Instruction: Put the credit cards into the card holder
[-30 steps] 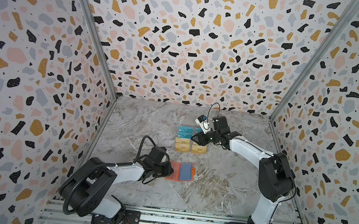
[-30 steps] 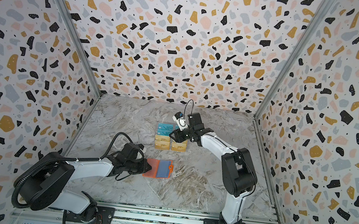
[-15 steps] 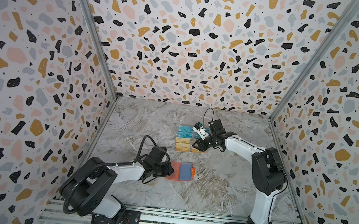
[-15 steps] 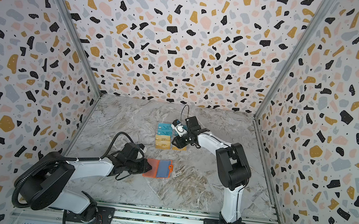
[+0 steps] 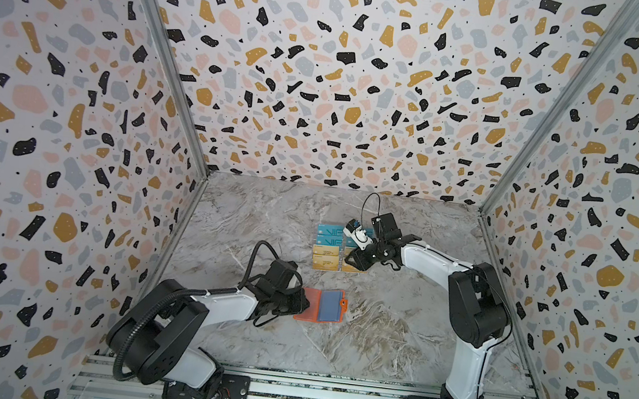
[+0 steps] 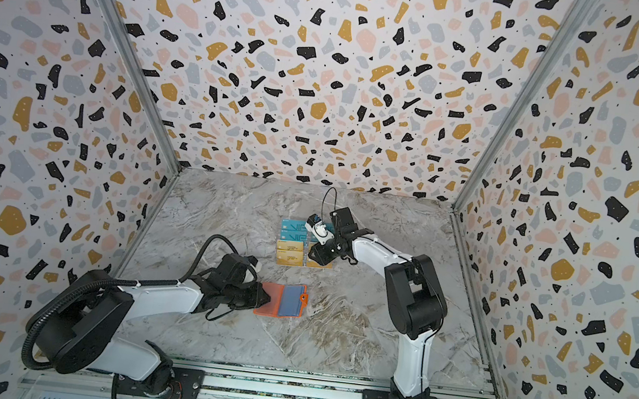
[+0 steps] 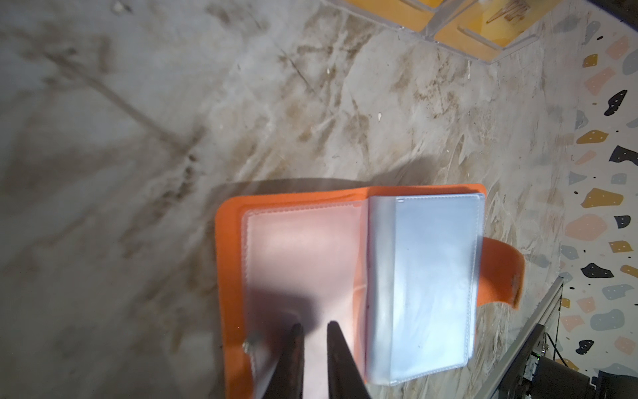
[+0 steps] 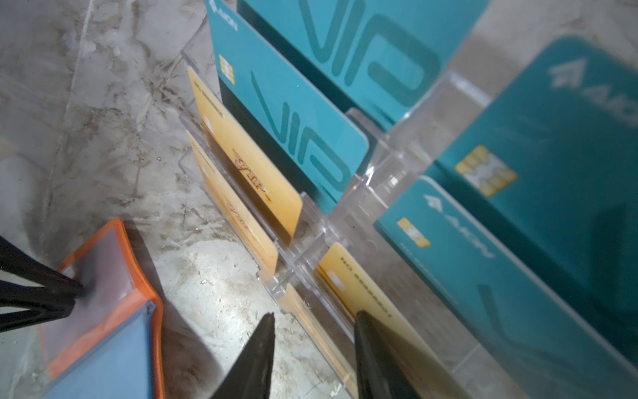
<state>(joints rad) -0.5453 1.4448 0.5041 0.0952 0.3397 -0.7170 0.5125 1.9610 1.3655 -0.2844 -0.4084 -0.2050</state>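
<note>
Two top views: open card holder [image 5: 319, 305] lower centre, credit cards [image 5: 326, 257] mid-frame in rack [image 8: 376, 165]. Wrist views alone show right pincer [image 8: 315, 313] spread over cards, left pincer [image 7: 315, 324] barely parted on holder. Marble table [image 5: 395, 344], terrazzo walls [image 5: 324, 84].

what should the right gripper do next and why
Probably close the right gripper on the front gold card. Its open jaws straddle that card's edge in the clear rack. The left gripper rests on the card holder, which lies open with its sleeves showing, so it looks ready to take a card.
</note>
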